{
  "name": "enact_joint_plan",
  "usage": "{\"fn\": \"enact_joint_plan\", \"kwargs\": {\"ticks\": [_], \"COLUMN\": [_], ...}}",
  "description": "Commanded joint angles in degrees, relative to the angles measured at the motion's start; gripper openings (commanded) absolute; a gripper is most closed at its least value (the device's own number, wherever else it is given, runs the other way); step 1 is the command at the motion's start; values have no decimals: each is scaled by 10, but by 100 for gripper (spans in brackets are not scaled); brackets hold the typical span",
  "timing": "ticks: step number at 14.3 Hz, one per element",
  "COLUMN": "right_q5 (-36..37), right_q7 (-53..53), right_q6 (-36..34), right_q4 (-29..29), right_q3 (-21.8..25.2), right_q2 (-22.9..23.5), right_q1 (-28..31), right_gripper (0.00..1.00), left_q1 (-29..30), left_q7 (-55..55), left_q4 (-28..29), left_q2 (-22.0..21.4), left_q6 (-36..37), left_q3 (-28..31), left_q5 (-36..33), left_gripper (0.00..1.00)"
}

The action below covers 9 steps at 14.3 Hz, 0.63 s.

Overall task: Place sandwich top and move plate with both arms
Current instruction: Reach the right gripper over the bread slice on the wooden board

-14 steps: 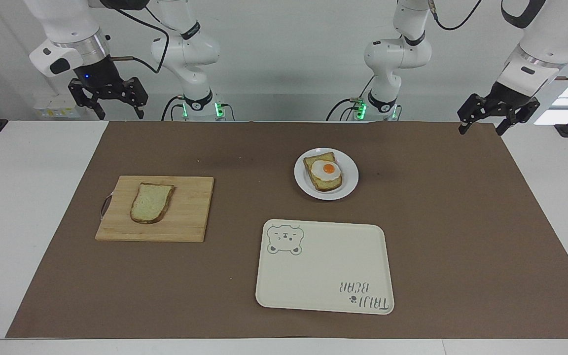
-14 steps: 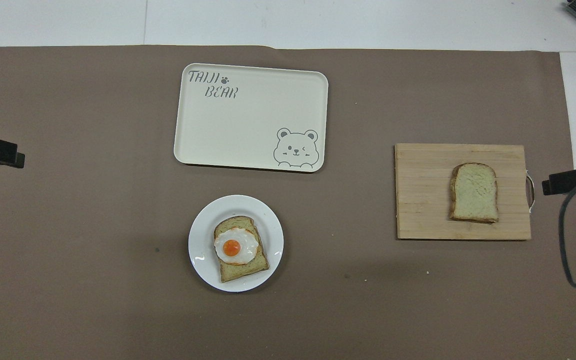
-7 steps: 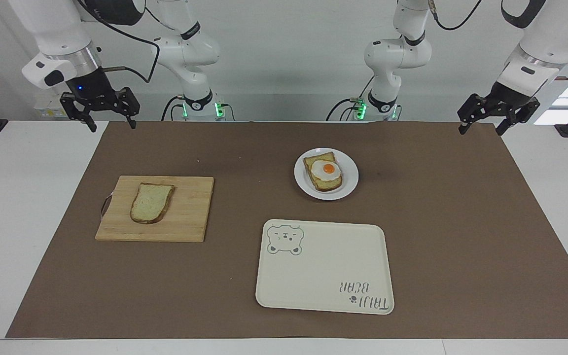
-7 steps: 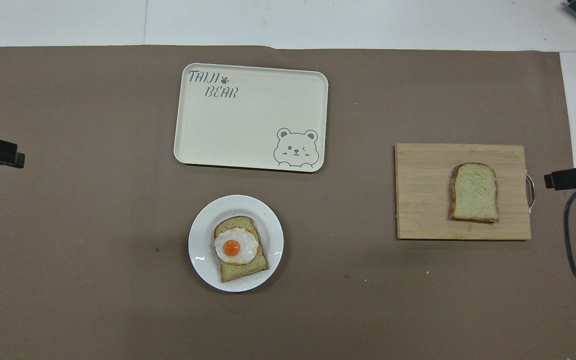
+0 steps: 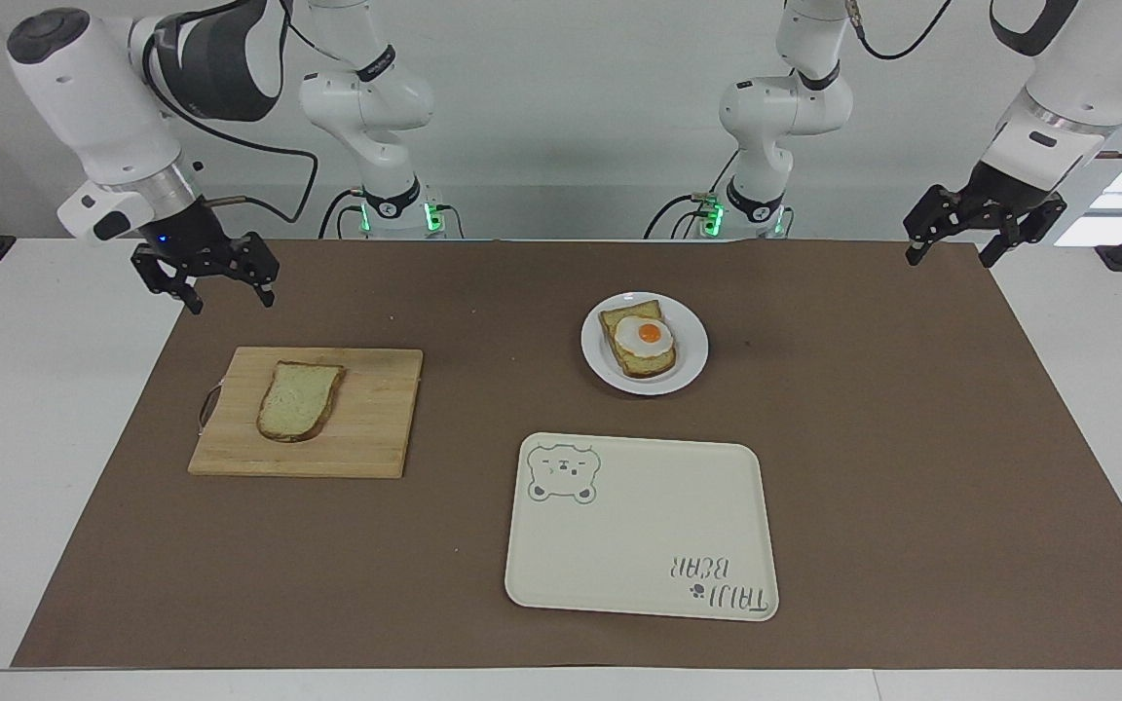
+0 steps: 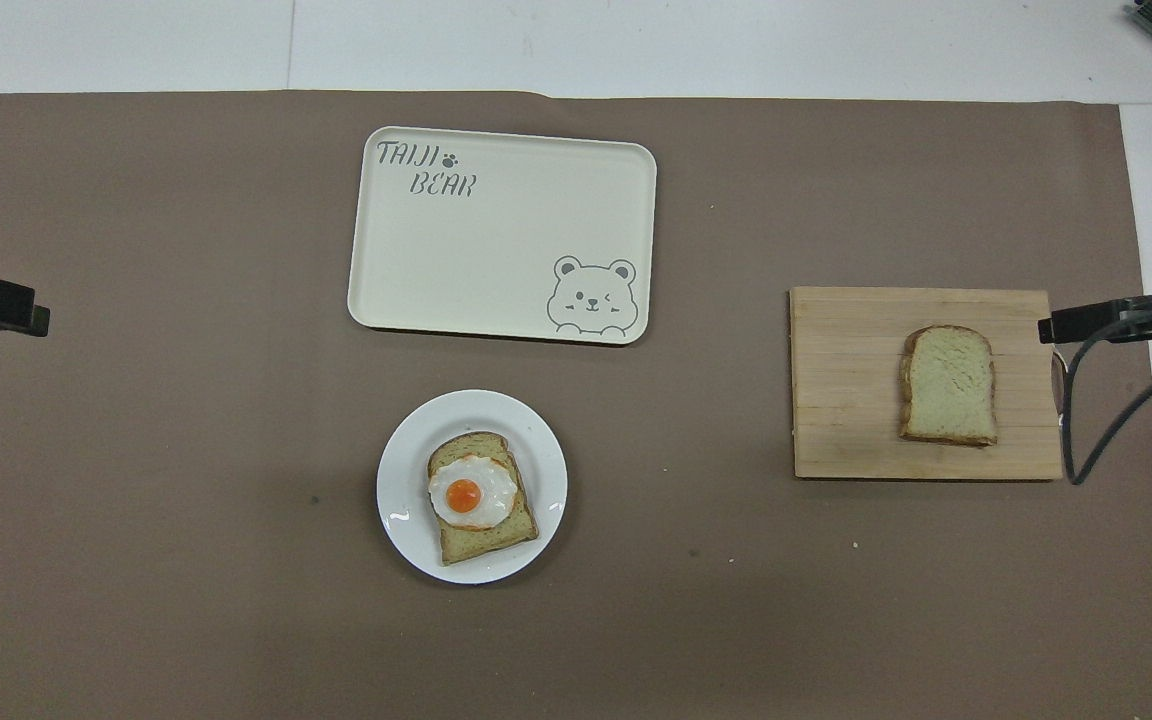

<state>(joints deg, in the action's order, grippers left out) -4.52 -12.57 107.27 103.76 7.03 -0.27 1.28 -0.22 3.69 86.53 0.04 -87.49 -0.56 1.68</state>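
Observation:
The sandwich top, a plain pale slice with brown crust, lies flat on a wooden cutting board toward the right arm's end of the table. A small white plate holds a toast slice with a fried egg. My right gripper hangs open and empty over the mat's edge, beside the board's handle end. My left gripper waits open and empty over the mat's edge at the left arm's end.
A cream rectangular tray with a bear drawing lies farther from the robots than the plate. A brown mat covers most of the white table. A black cable trails from the right arm beside the board's metal handle.
My right gripper has come down and moved toward the cutting board, with the arm leaning out over the table. The left arm, the bread, plate and tray have not moved.

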Motion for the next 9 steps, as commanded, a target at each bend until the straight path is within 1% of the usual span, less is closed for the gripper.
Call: {"fn": "enact_joint_plan", "kwargs": {"ticks": [1,2,4,6,9], "right_q5": [-32,-48,-55,-55,-55], "right_q7": [-19,-20,-46,-58,-86], "right_q6": [39,50,79,120,192], "right_q4": [0,1,11,43,79], "right_q3": [-4,-4,-4,-4,-4], "right_q2": [45,61,83,92,125], "right_q1": [19,28,39,39,40], "right_gripper": [100,100,100,100,100], "left_q1": [11,11,11,11,11], "left_q7": [-3,-3,-3,-3,-3], "left_q4": [11,11,11,11,11], "left_q2": [-12,-12,-12,-12,-12], "left_q6": [6,6,6,6,6], "left_q3": [-8,-8,-8,-8,-8], "left_q5": [-8,-8,-8,-8,-8], "left_gripper": [100,100,100,100,100]}}
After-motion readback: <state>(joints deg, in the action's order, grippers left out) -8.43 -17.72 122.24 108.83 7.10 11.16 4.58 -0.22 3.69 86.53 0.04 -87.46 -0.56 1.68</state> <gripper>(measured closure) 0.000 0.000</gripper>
